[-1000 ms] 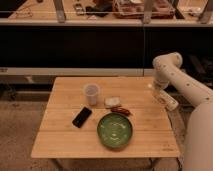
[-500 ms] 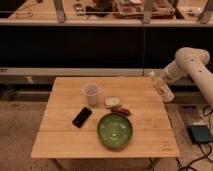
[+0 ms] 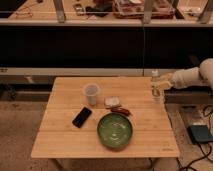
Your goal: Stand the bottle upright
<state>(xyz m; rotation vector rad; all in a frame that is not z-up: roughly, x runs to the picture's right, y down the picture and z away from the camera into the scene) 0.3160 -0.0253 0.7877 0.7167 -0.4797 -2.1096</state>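
Observation:
The bottle, slim and whitish with a white cap, is upright over the wooden table's right edge. My gripper reaches in from the right and is shut on the bottle's upper part. The pale arm runs off the right side of the view. I cannot tell whether the bottle's base touches the tabletop.
On the table are a translucent cup, a black phone, a green bowl, a small white packet and a red item. A dark counter stands behind. A black box with cables lies on the floor at the right.
The arm has risen from low beside the table's right edge. The bottle came up with it and now hangs upright.

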